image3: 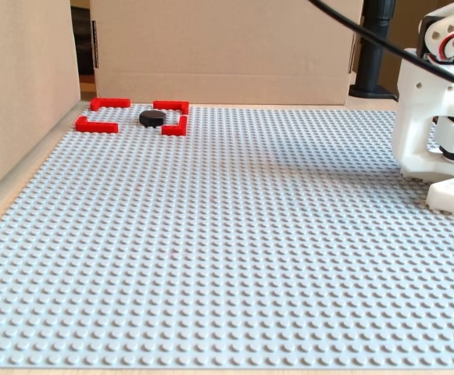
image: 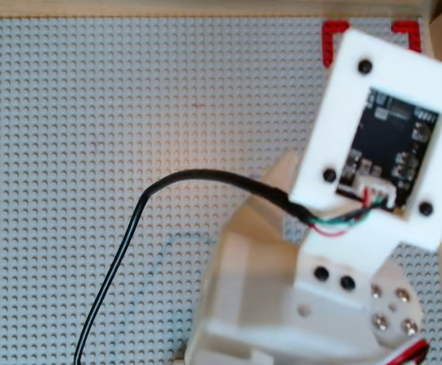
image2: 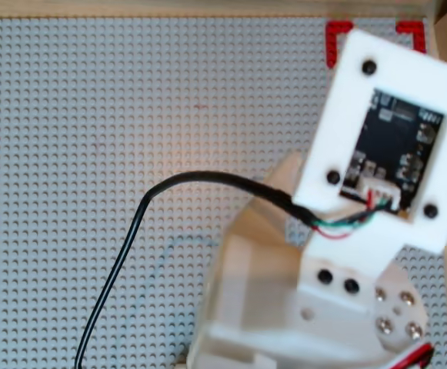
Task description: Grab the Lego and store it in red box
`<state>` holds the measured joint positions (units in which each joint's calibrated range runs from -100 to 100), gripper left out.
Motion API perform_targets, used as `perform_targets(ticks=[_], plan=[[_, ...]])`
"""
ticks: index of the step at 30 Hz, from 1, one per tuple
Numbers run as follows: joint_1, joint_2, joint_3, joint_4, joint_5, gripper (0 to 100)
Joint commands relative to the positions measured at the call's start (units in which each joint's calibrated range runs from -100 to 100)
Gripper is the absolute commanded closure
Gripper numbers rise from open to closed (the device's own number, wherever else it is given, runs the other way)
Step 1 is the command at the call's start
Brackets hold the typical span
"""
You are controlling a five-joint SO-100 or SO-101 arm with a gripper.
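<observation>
In the fixed view the black Lego (image3: 152,118) lies flat on the baseplate inside the red box (image3: 96,125), close to the box's right-hand brackets. Nothing touches it. My white arm (image3: 430,117) stands at the right edge of that view, far from the box. In both overhead views the arm's camera mount (image: 388,129) (image2: 392,131) covers most of the red box (image: 335,34) (image2: 338,34), so only its two top corners show and the Lego is hidden. The gripper's fingers are hidden under the mount, and I cannot tell how they stand.
The grey studded baseplate (image3: 227,234) fills the table. Cardboard walls (image3: 219,47) stand behind it and along its left side in the fixed view. A black cable (image: 129,243) runs from the camera mount across the plate.
</observation>
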<state>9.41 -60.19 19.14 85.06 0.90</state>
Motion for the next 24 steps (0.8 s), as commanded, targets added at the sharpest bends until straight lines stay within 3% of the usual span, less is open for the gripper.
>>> perform_targets(ticks=[1, 11, 24], plan=[[-0.52, -7.19, -2.23, 5.73, -0.12, 98], [-0.52, -19.81, -2.23, 13.62, -0.23, 98], [-0.45, -39.48, 1.04, 13.97, 0.14, 98]])
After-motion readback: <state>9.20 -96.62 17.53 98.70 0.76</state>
